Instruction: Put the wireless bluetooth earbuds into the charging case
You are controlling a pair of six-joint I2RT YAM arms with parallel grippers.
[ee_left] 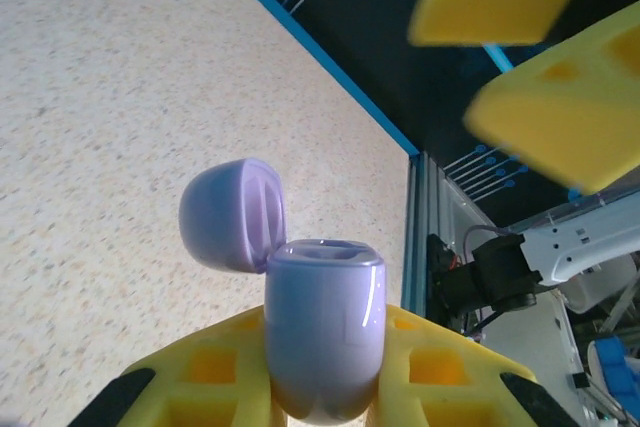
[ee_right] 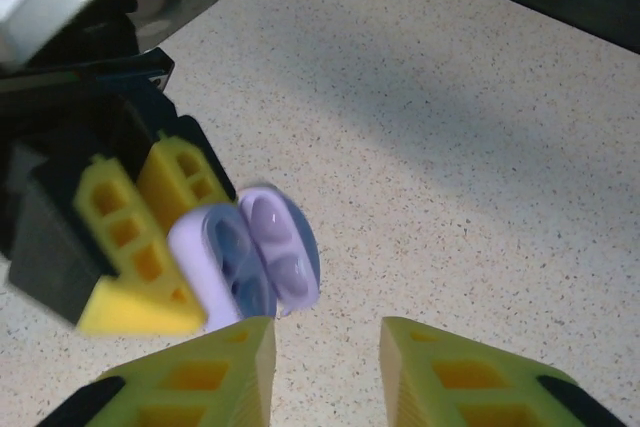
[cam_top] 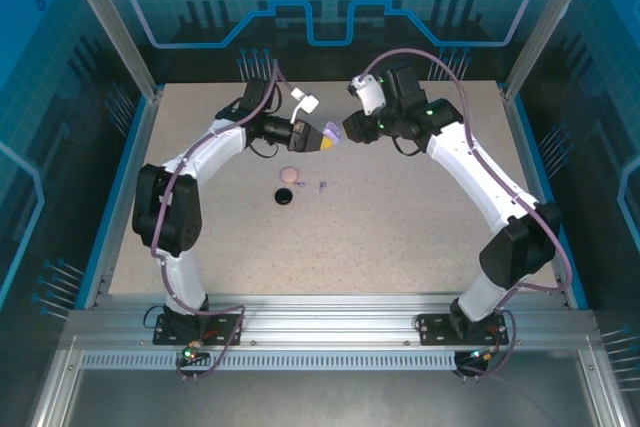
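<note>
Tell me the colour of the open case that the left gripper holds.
Lavender, body and lid alike; the case shows best in the left wrist view.

Lavender charging case point(ee_left: 325, 332), gripped at its base, lid flipped open.

The lavender case point(ee_left: 325, 332) is smooth, glossy plastic, with a soft highlight on its front wall. The yellow fingers point(ee_left: 215, 372) of the left end effector point(cam_top: 320, 137) look matt and slightly grainy, like those of the right end effector point(ee_right: 325, 342). The worktop point(cam_top: 420, 207) is matt, speckled beige; at 6 o'clock runs a brushed-metal rail point(cam_top: 330, 312); the arm shells point(cam_top: 480, 177) are glossy white plastic
</note>
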